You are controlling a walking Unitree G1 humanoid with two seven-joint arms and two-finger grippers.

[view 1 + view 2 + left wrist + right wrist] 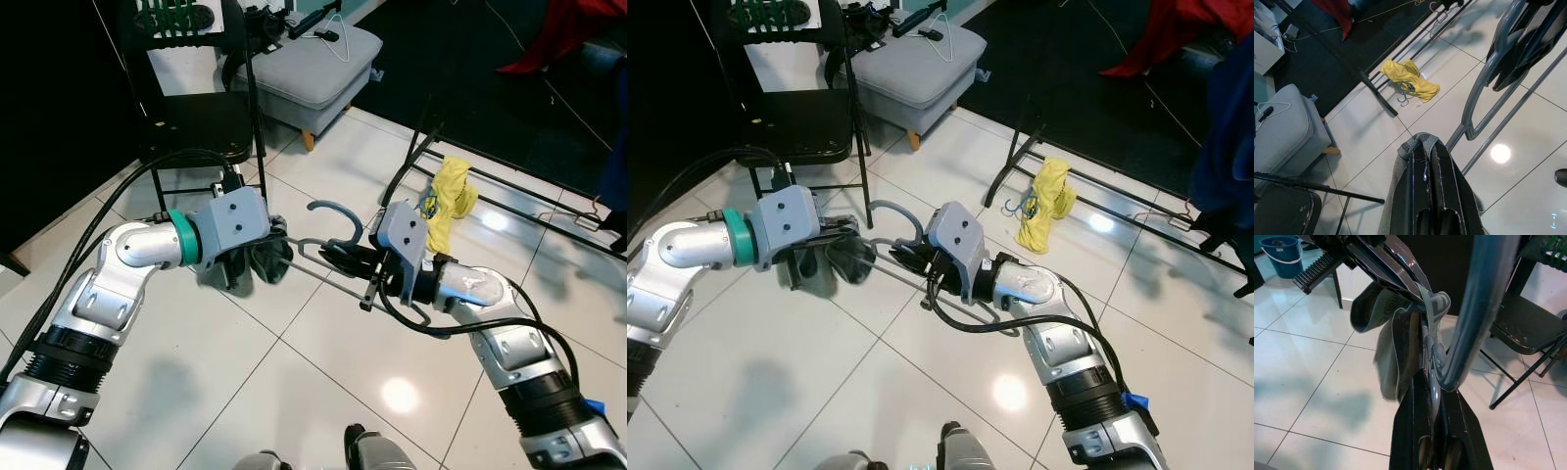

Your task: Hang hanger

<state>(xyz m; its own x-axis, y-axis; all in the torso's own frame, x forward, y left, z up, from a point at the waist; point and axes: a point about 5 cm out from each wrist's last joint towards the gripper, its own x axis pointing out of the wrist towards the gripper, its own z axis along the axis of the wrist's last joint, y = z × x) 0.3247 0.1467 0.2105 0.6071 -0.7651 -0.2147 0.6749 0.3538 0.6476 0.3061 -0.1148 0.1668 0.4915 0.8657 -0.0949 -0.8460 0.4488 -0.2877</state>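
Hanger (333, 245) first: we see one grey hanger, held low over the white tile floor (294, 392) between our two arms. Our right gripper (338, 257) is closed tight on it near the bottom of its hook, and the hook curls up just above the fingers. In the right wrist view the two black fingers (1415, 431) pinch the grey rod together.

Our left gripper (257, 257) holds one dark grey cloth (266, 259), pinched between its two fingers. The cloth hangs down in a small bunch right at the end of the hanger's thin bar. In the left wrist view the cloth (1418, 144) wraps over the closed fingertips, and the hanger (1484, 88) is just past them.

Around us we count one black folding chair (196, 117) behind the left arm and one grey footstool (309, 64) next to it. One yellow cloth (449, 201) lies on the floor by the foot of one black rack (431, 147), past the right arm. One red cloth (558, 39) sits far back on the dark rug.
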